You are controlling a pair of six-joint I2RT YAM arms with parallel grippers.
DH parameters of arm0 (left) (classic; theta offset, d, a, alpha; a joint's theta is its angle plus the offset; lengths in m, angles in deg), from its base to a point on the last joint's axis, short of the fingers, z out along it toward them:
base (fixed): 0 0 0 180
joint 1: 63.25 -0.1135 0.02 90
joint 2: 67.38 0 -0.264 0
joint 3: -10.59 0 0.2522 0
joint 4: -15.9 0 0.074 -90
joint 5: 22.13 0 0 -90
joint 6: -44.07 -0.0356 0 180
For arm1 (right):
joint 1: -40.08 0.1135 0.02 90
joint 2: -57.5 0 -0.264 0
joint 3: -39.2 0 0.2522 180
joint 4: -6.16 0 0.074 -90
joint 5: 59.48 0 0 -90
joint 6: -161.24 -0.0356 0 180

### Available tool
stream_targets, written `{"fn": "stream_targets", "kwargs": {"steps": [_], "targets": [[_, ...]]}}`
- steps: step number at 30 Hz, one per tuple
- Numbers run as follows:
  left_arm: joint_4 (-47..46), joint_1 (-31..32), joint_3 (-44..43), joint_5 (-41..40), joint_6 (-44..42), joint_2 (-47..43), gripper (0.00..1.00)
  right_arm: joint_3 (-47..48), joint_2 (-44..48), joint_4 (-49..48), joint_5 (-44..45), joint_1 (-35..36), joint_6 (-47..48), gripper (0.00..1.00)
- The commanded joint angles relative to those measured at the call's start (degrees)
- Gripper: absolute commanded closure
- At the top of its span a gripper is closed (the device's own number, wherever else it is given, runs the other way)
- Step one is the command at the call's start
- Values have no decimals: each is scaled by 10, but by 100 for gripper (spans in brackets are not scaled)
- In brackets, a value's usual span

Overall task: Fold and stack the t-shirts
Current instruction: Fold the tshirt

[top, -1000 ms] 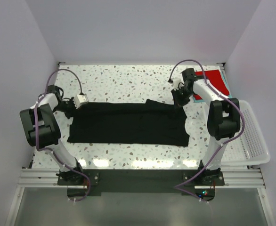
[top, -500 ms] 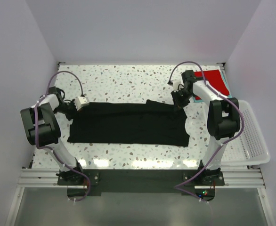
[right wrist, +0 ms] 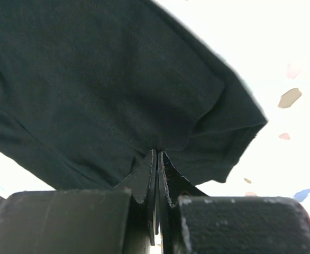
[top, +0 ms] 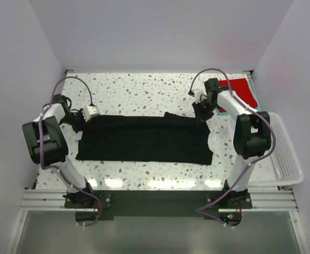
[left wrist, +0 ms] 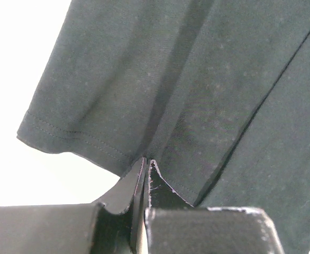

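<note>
Black t-shirt [top: 144, 138] is lying flat as a wide folded band across the middle of the bench [top: 144, 87], running left to right. Left tool [left wrist: 146, 165] is sitting at the shirt's far-left corner, jaws pressed together and pinching the hemmed edge of the black cloth. The left wrist view is showing the stitched hem fanning out from the closed tips. Right tool [right wrist: 157, 159] is sitting at the shirt's far-right corner, jaws likewise clamped tight on a fold of the black cloth, with the fabric bunching just past the tips. Both arms are reaching in from the bench's left and right sides. Red t-shirt [top: 235, 87] is lying in the far-right corner of the bench, partly hidden behind the right arm. A teal t-shirt [top: 254, 99] is peeking out underneath it along its right edge. White mesh basket [top: 284, 159] is sitting off the right edge of the bench, just beside the right arm.
</note>
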Motion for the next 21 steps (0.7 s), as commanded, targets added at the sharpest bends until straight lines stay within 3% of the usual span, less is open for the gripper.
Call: {"fn": "stream_targets", "kwargs": {"steps": [1, 9, 11, 13, 15, 16, 17, 21], "targets": [[2, -3, 7, -13, -26, -22, 100, -32, 32, -5, 4, 9, 3, 100], [-25, -1, 44, -44, -52, -18, 99, -70, 22, -13, 3, 16, 11, 100], [-22, 1, 47, -43, -62, -23, 90, -72, 22, -6, -3, 18, 22, 100], [-11, 2, 46, -36, -73, -33, 74, -66, 14, 18, -12, 19, 38, 100], [16, 9, 33, -5, -78, -50, 64, -53, 8, 45, -30, 18, 53, 91], [25, 16, 27, 7, -77, -57, 62, -50, 8, 51, -34, 18, 58, 80], [38, 26, 16, 21, -72, -64, 62, -46, 8, 57, -40, 17, 60, 77], [29, 125, -3, 58, -12, -102, 54, -21, 20, 68, -58, 9, 53, 61]]}}
